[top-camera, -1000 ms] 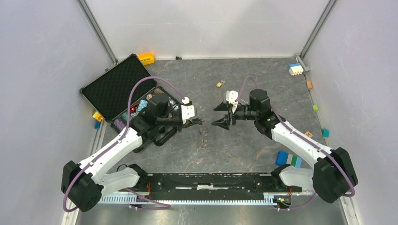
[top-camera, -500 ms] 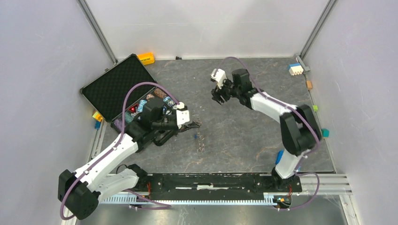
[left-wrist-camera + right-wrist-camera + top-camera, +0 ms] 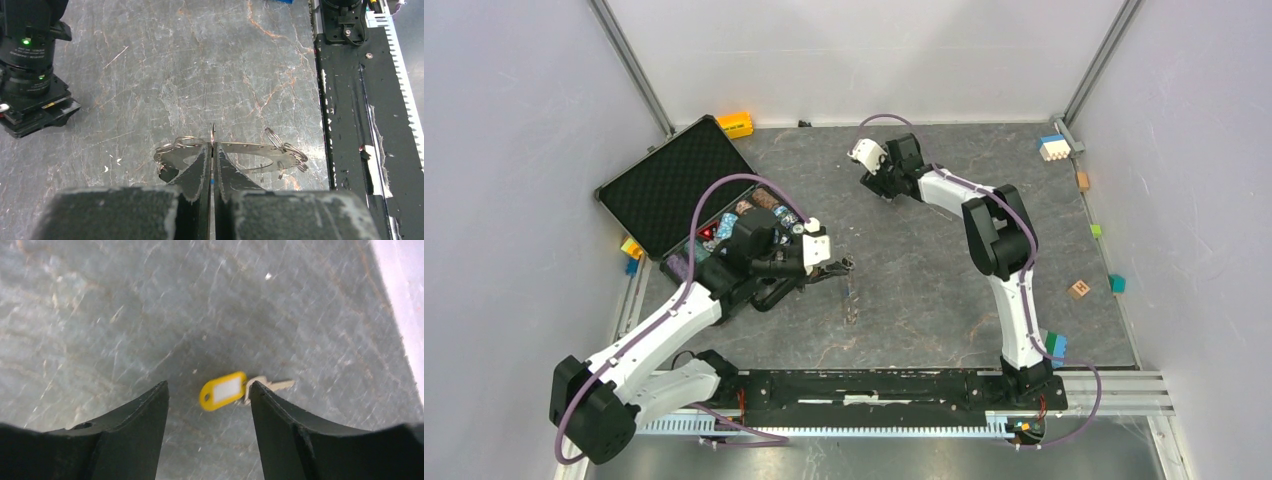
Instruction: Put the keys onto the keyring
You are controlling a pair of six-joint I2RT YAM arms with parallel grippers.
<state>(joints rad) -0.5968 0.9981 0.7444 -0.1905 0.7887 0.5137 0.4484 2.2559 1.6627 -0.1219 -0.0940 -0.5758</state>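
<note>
My left gripper [image 3: 212, 146] is shut on the keyring [image 3: 240, 148], a thin flat silvery hoop carrying several small split rings. It holds the keyring well above the table, left of centre, where the left gripper [image 3: 842, 266] shows in the top view. A blue speck sits between the closed fingers; I cannot tell what it is. My right gripper [image 3: 209, 385] stands open over a key with a yellow tag [image 3: 225, 390], which lies flat between the fingertips and close to the right one. From above, the right gripper [image 3: 879, 188] is at the back of the table and hides that key.
An open black case [image 3: 664, 185] with mixed colourful small items lies at the left, behind the left arm. Toy blocks sit along the edges: orange [image 3: 735, 123], white and blue [image 3: 1053, 147], a wooden cube [image 3: 1080, 289]. A black arm base [image 3: 30, 65] and the black front rail [image 3: 360, 115] show in the left wrist view.
The right arm has swung from the table's middle to the far back and now hovers over the yellow-tagged key. The left gripper stayed shut and shifted slightly toward the front.
</note>
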